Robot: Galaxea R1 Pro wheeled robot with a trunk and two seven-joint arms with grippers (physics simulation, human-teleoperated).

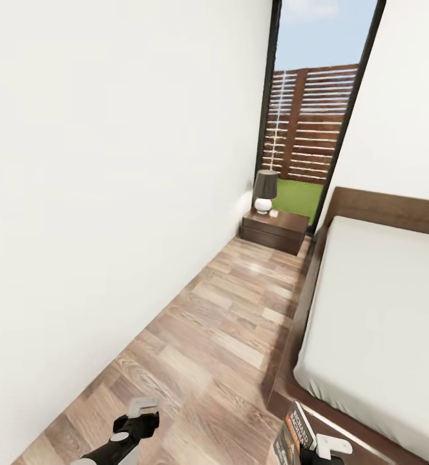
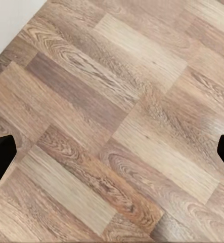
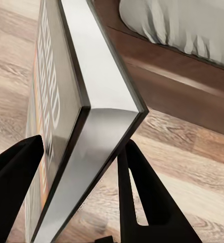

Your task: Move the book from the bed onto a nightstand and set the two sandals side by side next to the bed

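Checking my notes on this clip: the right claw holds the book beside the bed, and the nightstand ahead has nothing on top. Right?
One error: the nightstand carries a lamp, as the head view shows. The rest holds: the right claw grips the book over the floor beside the bed.

Dark-shaded lamp [image 1: 265, 191] with white base; slatted fence [image 1: 308, 123], grass [image 1: 296, 195] outside.
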